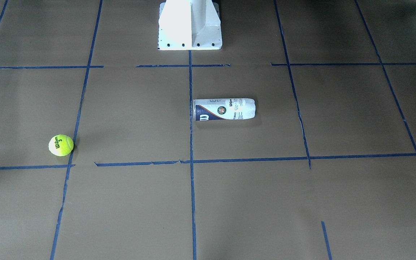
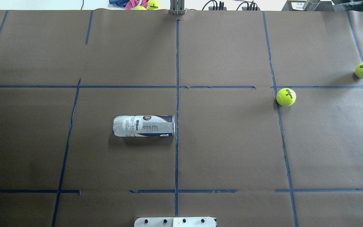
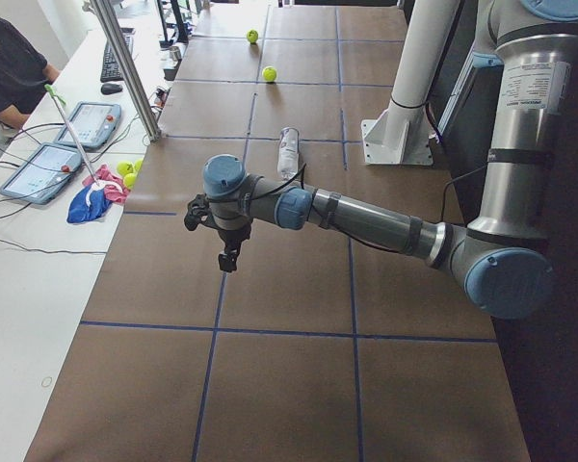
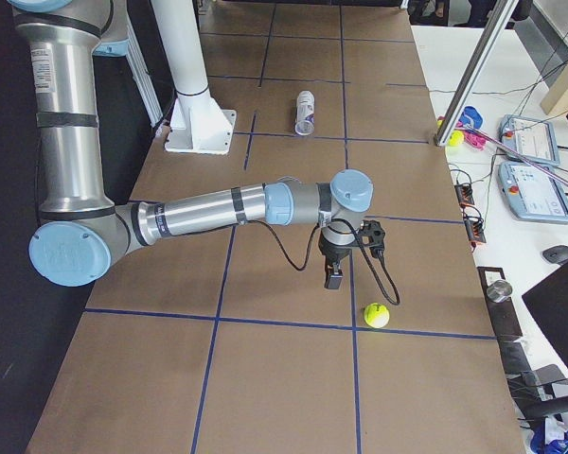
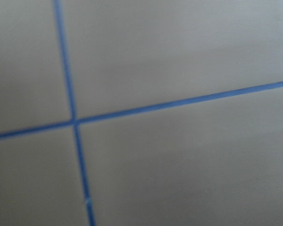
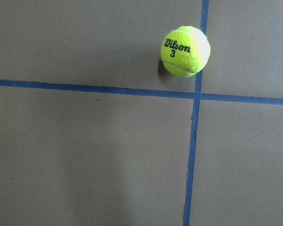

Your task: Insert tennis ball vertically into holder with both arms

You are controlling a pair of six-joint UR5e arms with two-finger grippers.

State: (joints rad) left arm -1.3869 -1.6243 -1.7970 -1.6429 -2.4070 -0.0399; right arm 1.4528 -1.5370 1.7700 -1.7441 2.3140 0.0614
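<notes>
Near the middle of the right-side view, the right gripper [image 4: 333, 279] is hanging fingers-down over the table [image 2: 232, 151]; whether its fingers are apart cannot be told. Just to its lower right, the ball [image 4: 377, 315] is sitting on the table, not touching it. At centre-left of the left-side view, the left gripper [image 3: 228, 260] is hovering likewise, its state equally unclear. Left of centre in the overhead view, the holder [image 2: 143, 126] is lying on its side, one end just beside the middle tape line [image 2: 177, 63]. Right of centre, a second ball [image 2: 285, 96] is resting well apart from the holder.
</notes>
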